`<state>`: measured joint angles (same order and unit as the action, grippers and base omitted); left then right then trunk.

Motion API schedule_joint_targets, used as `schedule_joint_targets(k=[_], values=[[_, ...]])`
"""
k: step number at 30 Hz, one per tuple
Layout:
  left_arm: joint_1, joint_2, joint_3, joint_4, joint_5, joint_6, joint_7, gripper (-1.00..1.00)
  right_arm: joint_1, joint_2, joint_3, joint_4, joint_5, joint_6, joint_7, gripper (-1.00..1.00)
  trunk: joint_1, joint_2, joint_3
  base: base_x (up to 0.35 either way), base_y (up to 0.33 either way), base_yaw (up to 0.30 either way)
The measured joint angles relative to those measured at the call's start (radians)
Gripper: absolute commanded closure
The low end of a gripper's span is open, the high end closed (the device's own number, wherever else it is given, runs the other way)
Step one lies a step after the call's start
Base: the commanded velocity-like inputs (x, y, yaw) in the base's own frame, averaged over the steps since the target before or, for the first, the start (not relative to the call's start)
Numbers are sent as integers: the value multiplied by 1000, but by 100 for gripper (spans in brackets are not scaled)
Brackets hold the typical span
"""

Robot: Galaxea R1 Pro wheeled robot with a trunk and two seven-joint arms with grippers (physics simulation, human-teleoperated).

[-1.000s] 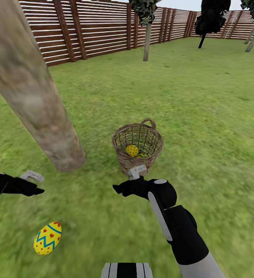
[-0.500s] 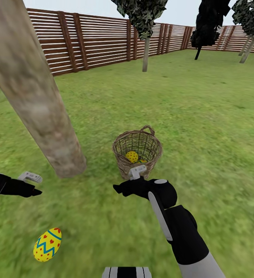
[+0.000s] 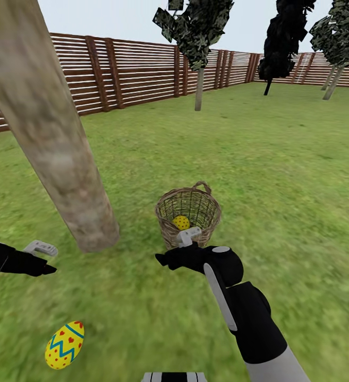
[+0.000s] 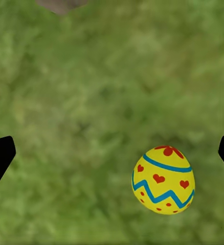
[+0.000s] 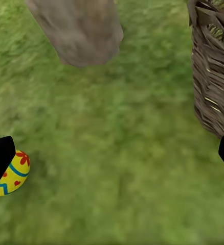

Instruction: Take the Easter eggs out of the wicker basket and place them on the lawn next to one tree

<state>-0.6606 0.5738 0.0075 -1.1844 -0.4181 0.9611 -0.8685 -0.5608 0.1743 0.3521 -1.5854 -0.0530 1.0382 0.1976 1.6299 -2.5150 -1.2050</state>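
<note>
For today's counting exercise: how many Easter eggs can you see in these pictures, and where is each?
2. One Easter egg lies on the lawn near the thick tree; one egg sits inside the wicker basket. Another may be hidden deeper in the basket.

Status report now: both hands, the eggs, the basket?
Left hand and right hand open, empty. One egg on lawn near tree; one egg visible in basket. Path clear.

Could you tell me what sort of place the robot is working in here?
A fenced garden, rendered in simulation: mottled green lawn underfoot, a brown slatted wooden fence around it, and several trees, including a thick trunk close by.
</note>
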Motion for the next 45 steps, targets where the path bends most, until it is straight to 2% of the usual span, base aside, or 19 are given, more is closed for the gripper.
schedule_joint_targets(k=[3,8,17,22,31,45], values=[[1,-2,0,-2,0,-4,13,-100,0,0,0,0,0,0,0,-100,0,0,0,0,0,0],[1,-8,-1,-6,2,-8,89,-100,0,0,-1,0,1,0,0,-100,0,0,0,0,0,0],[6,-9,1,-2,3,-57,134,-100,0,0,-1,0,1,0,0,-100,0,0,0,0,-41,0],[7,-10,1,1,4,-68,187,-100,0,0,-2,0,0,1,0,-100,0,0,0,0,-246,-60],[7,-11,0,1,4,-70,199,-100,0,0,-2,0,0,1,0,-100,0,0,0,32,-274,-237],[7,-11,1,0,7,-72,214,-100,0,0,-2,0,0,1,0,-100,0,0,0,208,-213,-272]])
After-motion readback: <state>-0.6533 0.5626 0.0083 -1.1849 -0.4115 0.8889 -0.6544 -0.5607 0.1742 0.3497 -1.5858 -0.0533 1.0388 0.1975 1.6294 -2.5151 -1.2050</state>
